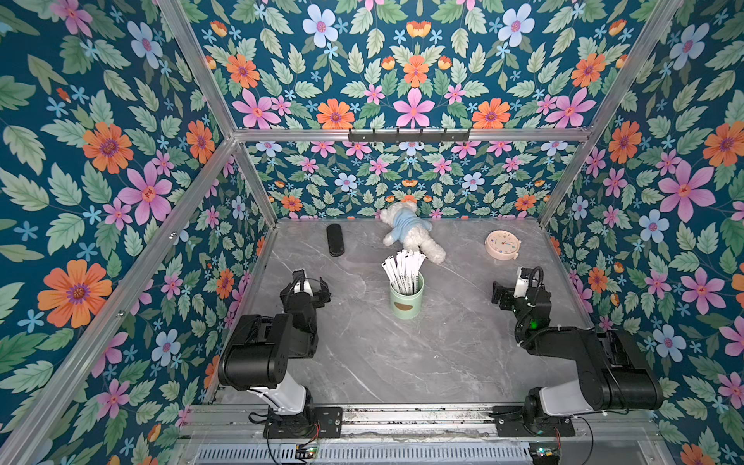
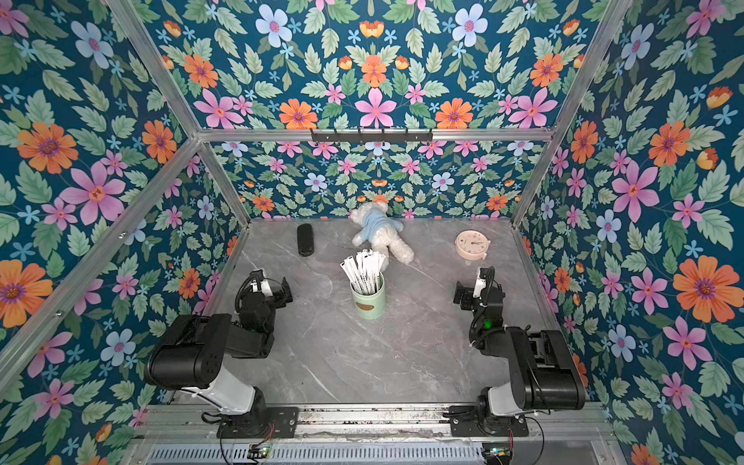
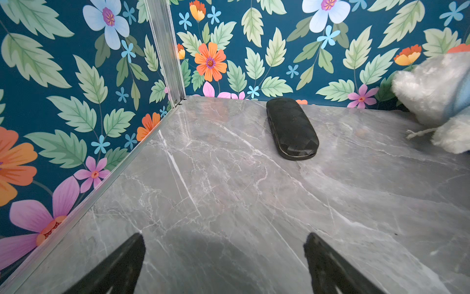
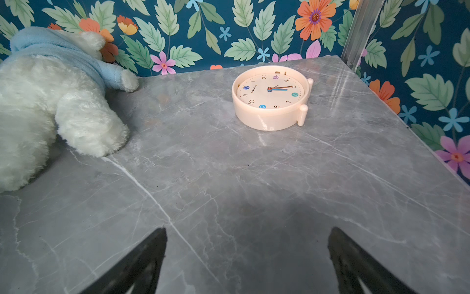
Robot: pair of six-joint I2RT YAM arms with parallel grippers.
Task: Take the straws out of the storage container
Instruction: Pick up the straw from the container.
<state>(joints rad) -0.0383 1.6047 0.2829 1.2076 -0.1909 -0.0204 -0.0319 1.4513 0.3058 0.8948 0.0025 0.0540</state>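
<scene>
The straws are a bunch of white paper-wrapped sticks with dark marks, standing fanned out of the storage container, a mint-green cup with a brown oval mark, at the table's middle; both top views show them and the cup. My left gripper hovers open over bare table left of the cup, holding nothing. My right gripper is open and empty, to the right of the cup. Neither wrist view shows the cup or straws.
A black oval case lies at the back left. A white plush bear in a blue top lies just behind the cup. A pinkish round clock lies back right. Flowered walls enclose three sides.
</scene>
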